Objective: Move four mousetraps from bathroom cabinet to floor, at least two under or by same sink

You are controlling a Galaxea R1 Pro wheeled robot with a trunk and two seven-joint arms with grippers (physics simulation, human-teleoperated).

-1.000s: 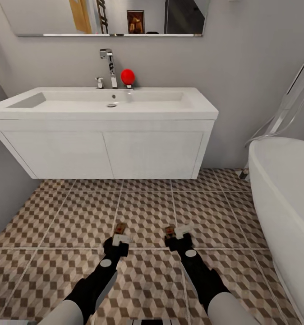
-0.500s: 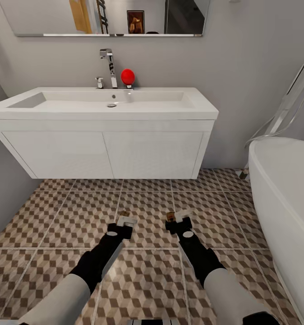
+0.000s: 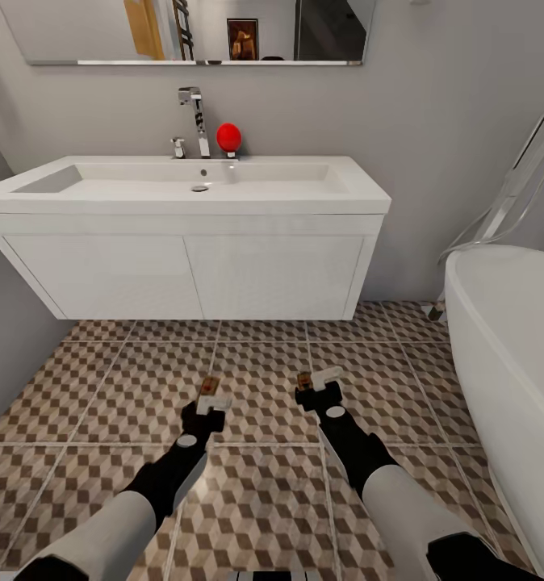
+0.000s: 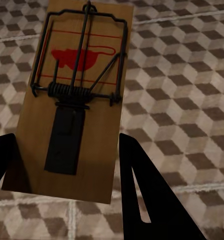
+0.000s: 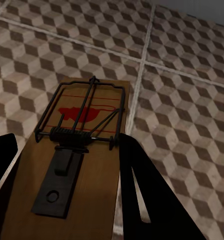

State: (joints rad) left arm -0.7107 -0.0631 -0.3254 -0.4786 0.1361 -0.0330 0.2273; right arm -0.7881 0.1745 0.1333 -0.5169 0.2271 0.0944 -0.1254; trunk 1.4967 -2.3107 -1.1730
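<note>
Your head view: mousetraps too small to read; one in left gripper (image 3: 211, 401) only brown sliver (image 3: 210, 385), one in right gripper (image 3: 319, 386) same (image 3: 305, 380). Bathtub (image 3: 506, 339) cut by right edge, mirror (image 3: 191, 32) by top edge. Floor under sink (image 3: 183, 242) hidden from you. Left wrist view: mousetrap (image 4: 74, 100) top end cut by edge. Right wrist view: mousetrap (image 5: 72, 165) near end cut by edge. Contact between fingers and boards hidden.

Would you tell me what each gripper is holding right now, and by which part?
Each holds a mousetrap by the board's long side edges, at the end away from the red mark: left gripper one mousetrap, right gripper another.
</note>
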